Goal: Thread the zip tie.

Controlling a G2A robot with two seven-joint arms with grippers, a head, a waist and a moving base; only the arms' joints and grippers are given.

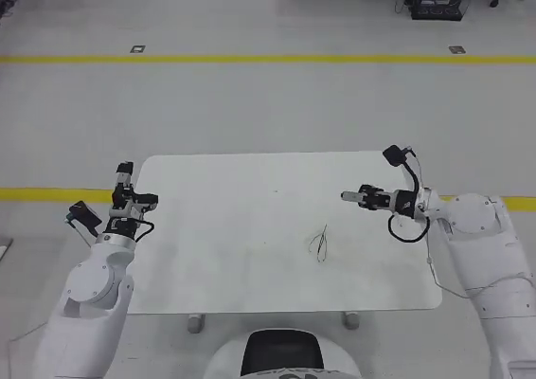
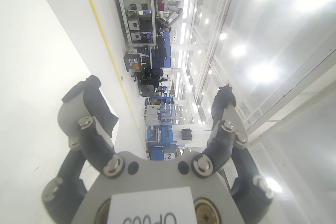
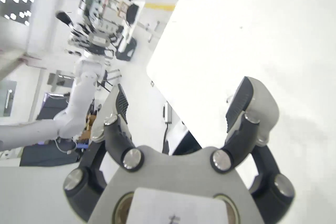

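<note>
Left gripper and right gripper wide open, empty.
I see thin dark zip tie on white table, towards front-right corner.

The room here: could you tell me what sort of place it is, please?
Probably a factory hall or robot lab: a yellow floor line, an equipment rack, rows of ceiling lights.

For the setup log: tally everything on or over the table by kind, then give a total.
White rounded-corner table: 1
Thin dark zip tie tangle, strands too fine to separate: 1
Open grey-and-black grippers: 2, left gripper and right gripper
Total: 4
</note>
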